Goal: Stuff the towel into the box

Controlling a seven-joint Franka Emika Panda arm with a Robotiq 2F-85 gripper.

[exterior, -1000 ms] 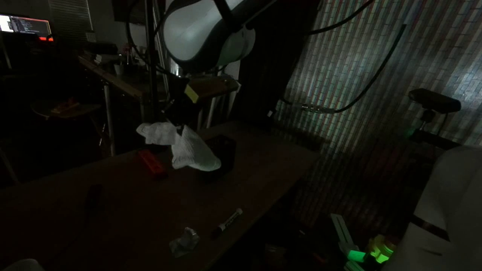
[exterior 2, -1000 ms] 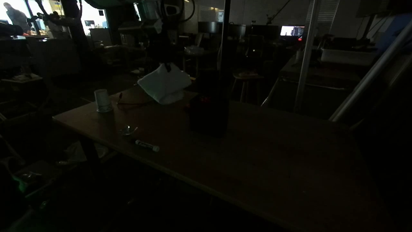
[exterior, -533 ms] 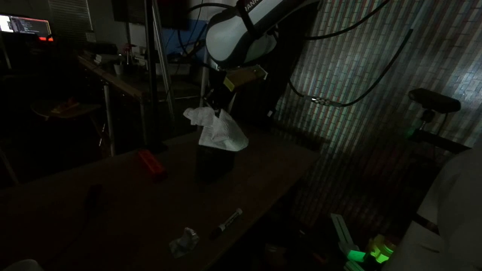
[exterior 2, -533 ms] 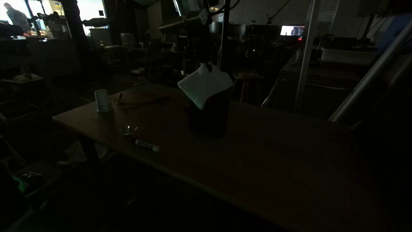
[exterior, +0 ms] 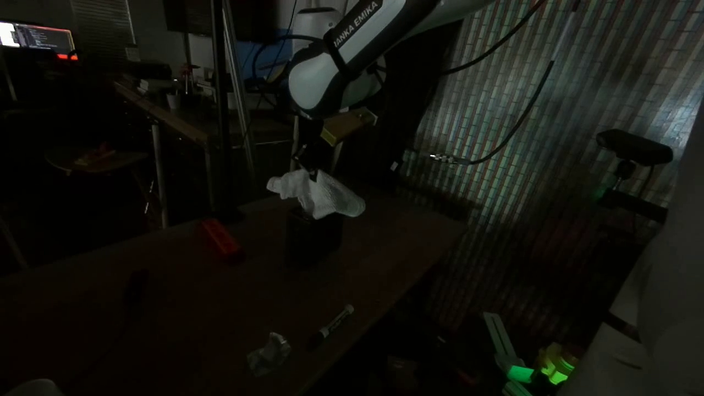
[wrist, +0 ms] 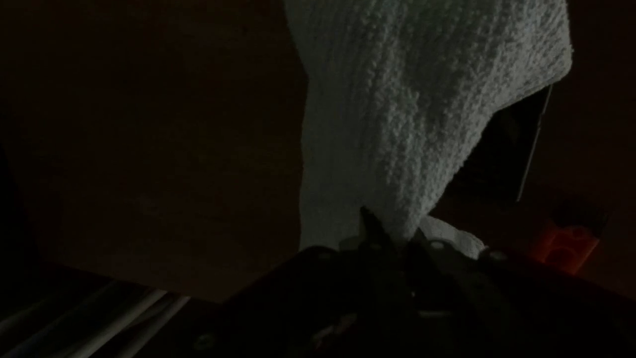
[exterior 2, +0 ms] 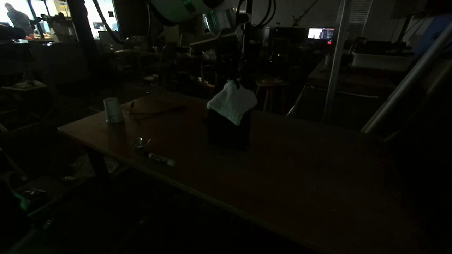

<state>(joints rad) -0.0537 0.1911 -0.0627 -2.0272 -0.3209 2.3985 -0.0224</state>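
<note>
Towel, white, one: clamped in the claw, by which it is held over the box; whether towel and box are in contact cannot be told. Box, dark, one: stood on the worktop. Red object, one: placed near the box. Marker, one: laid beside a crumpled scrap. Cup, pale, one.

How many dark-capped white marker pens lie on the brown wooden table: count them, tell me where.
1. The marker pen lies near the edge of the table, beside a crumpled shiny scrap, in both exterior views. More could hide behind the black box or in shadow.
</note>
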